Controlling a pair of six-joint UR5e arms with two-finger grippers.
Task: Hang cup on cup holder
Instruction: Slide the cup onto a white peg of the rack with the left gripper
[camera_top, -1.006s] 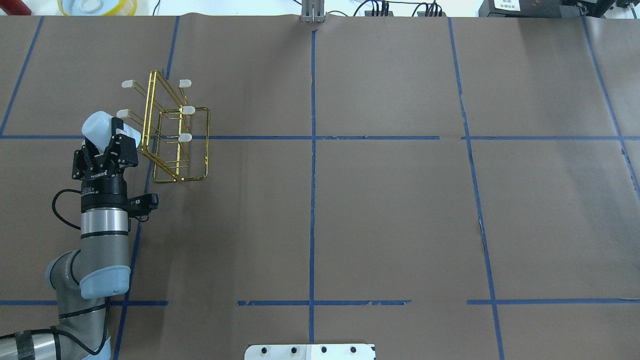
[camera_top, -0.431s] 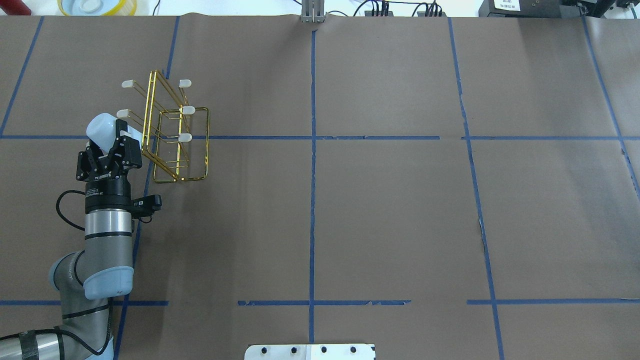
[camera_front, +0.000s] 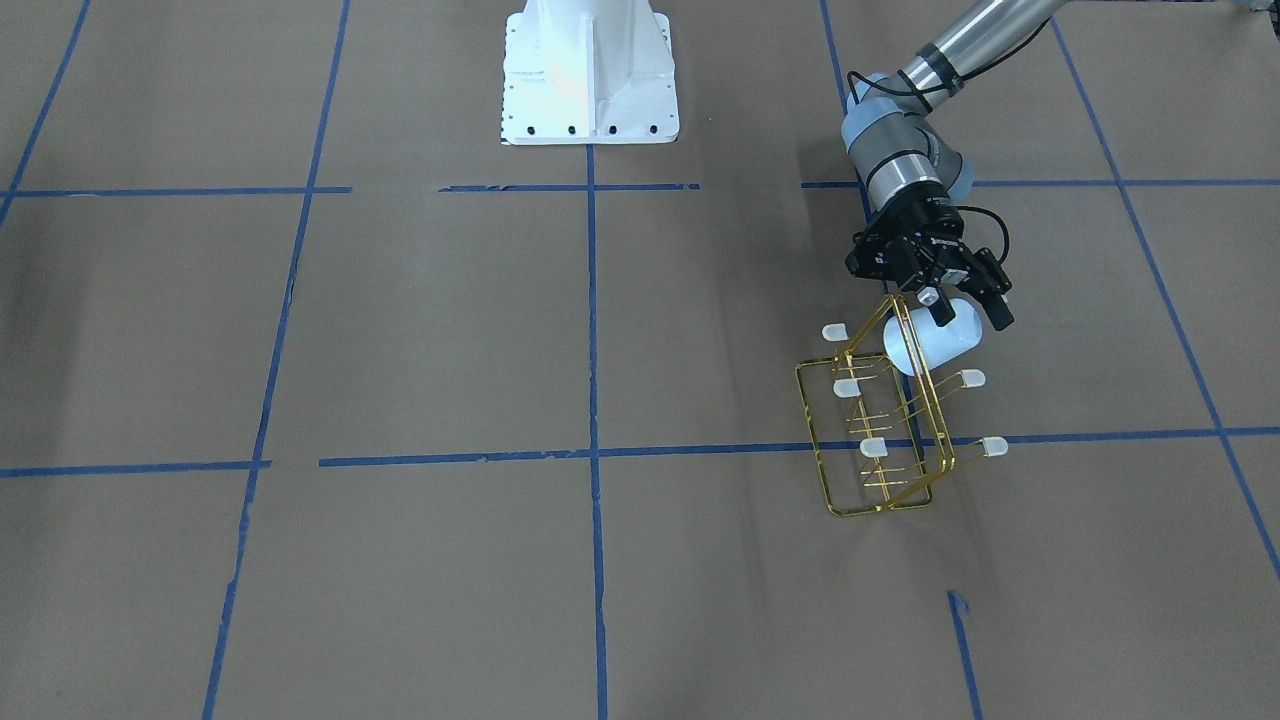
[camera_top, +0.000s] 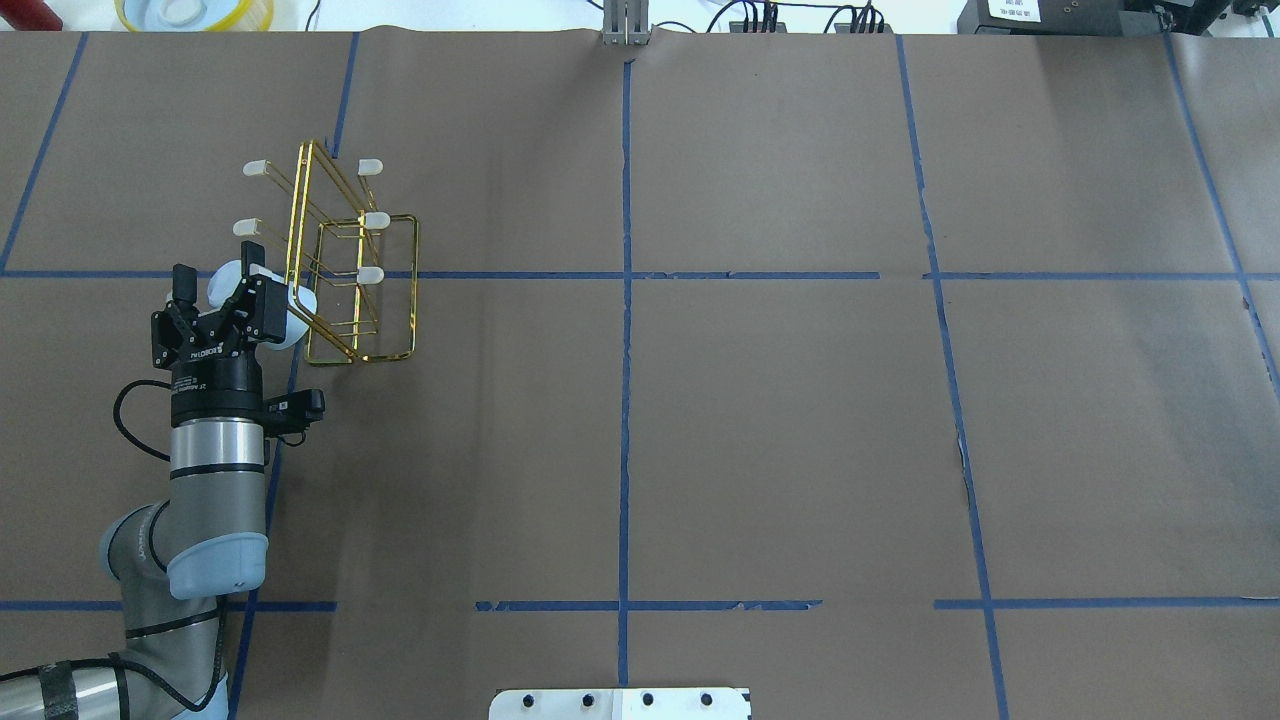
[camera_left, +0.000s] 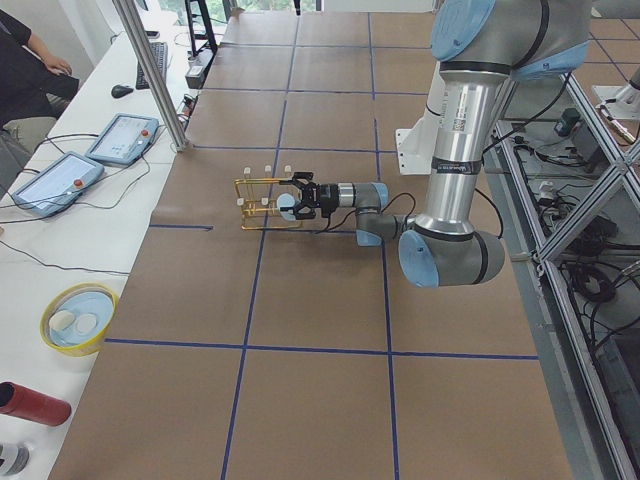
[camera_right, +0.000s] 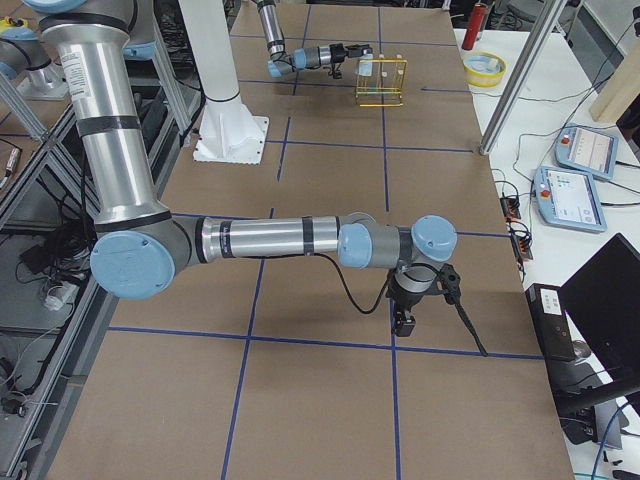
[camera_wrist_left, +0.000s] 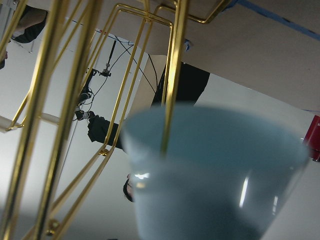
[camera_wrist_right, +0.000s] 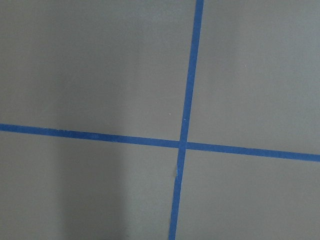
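Note:
The gold wire cup holder (camera_top: 413, 290) stands at the table's far left, its white-capped prongs slanting outward. The pale blue-white cup (camera_top: 228, 283) sits over the prong nearest my left gripper, on the rack's left side. In the left wrist view a gold prong (camera_wrist_left: 172, 75) runs into the cup (camera_wrist_left: 215, 180). My left gripper (camera_top: 217, 265) is open, its fingers spread on either side of the cup. The front view shows the cup (camera_front: 945, 345) against the rack (camera_front: 815, 440) just below the gripper (camera_front: 968, 315). My right gripper (camera_right: 402, 322) hangs over bare table; I cannot tell its state.
A yellow-rimmed bowl (camera_top: 195, 12) and a red object (camera_top: 30, 12) lie beyond the far left edge. The white robot base plate (camera_top: 620, 703) is at the near middle. Blue tape lines cross the brown table cover (camera_top: 800, 420).
The left gripper moved slightly toward the rack, then its fingers spread apart. The cup left the fingertips and slid down onto the rack's prong.

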